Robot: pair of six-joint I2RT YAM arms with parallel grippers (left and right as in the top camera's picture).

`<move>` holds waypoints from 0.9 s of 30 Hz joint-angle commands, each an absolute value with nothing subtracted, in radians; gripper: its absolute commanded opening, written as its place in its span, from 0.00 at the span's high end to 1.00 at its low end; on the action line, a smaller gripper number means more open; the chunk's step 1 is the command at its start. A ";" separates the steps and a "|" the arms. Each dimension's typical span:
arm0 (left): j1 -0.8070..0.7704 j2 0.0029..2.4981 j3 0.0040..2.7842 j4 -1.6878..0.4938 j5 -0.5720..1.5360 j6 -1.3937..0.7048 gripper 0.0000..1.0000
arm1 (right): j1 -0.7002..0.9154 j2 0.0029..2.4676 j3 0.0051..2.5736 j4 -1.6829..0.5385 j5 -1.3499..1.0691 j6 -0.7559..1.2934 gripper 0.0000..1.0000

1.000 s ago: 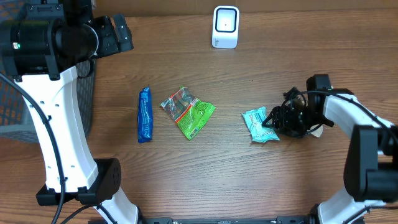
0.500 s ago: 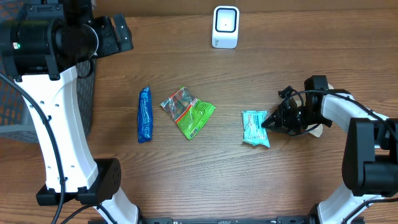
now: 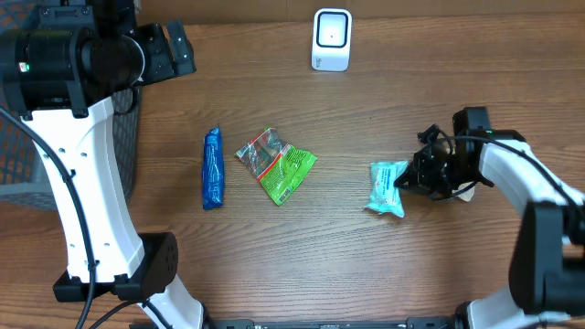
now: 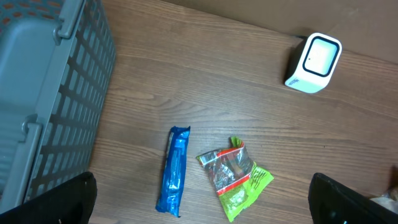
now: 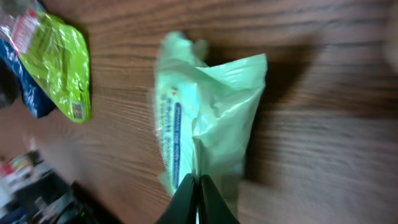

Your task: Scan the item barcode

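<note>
**RIGHT GRIPPER CLOSED ON ITEM: BARCODE NOT YET PRESENTED**

**Change of state.** One second ago the right gripper (image 3: 408, 180) stood with its jaws parted at the right-hand edge of the mint-green packet (image 3: 386, 188). The jaws are now pressed together. Over the same interval the packet has shifted slightly on the table (image 3: 320, 260), first toward the table's centre and then back toward the arm, and it now lies narrower and more skewed in the overhead view. This suggests that the pick step is complete, or nearly so. Whether the packet has left the table surface cannot be determined from these views.

**Tool condition, right arm.** In the right wrist view the two fingertips (image 5: 198, 190) meet with no visible gap and pinch a fold of the packet's film at its near edge. The rest of the packet (image 5: 199, 106) hangs crumpled beyond the tips, with printed text visible along one side. The grip is on thin film only (a pinch of this kind may slip or let the packet swing).

**Tool condition, left arm.** The left gripper (image 3: 174, 47) is spread fully and holds nothing. It is raised near the basket (image 4: 50, 87).

**Remaining work.** The scanner (image 3: 331, 39) stands at the far edge of the table, well apart from the packet. No barcode on the packet can be made out. The blue packet (image 3: 212, 168) and the green packet (image 3: 279, 164) lie untouched.
</note>
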State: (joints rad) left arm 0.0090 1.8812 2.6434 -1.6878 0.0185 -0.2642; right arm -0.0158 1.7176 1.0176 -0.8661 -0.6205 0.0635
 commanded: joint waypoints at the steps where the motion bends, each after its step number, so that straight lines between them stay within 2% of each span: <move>1: 0.012 1.893 2.638 -1.689 0.027 -0.286 0.00 | 0.017 1.593 1.049 -0.879 -0.497 0.137 0.96; 11: 0.012 1.893 2.638 -1.689 0.027 -0.286 0.00 | 0.164 1.507 1.049 -0.928 -0.144 0.357 0.96; 13: 0.012 1.893 2.638 -1.689 0.027 -0.286 0.00 | 0.159 1.507 1.049 -0.950 -0.097 0.443 0.86; 17: 0.012 1.893 2.638 -1.689 0.027 -0.285 0.00 | 0.098 1.510 1.047 -0.989 -0.146 0.509 0.43; 19: 0.012 1.893 2.638 -1.689 0.027 -0.285 0.00 | 0.065 1.514 1.037 -0.985 -0.224 0.483 0.31; 27: 0.012 1.893 2.638 -1.689 0.027 -0.285 0.00 | 0.012 1.541 0.874 -0.770 -0.467 0.421 0.33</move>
State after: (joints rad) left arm 0.0090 1.8812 2.6434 -1.6875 0.0185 -0.2642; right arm 0.0147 1.5208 0.9329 -0.8055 -0.3611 0.4324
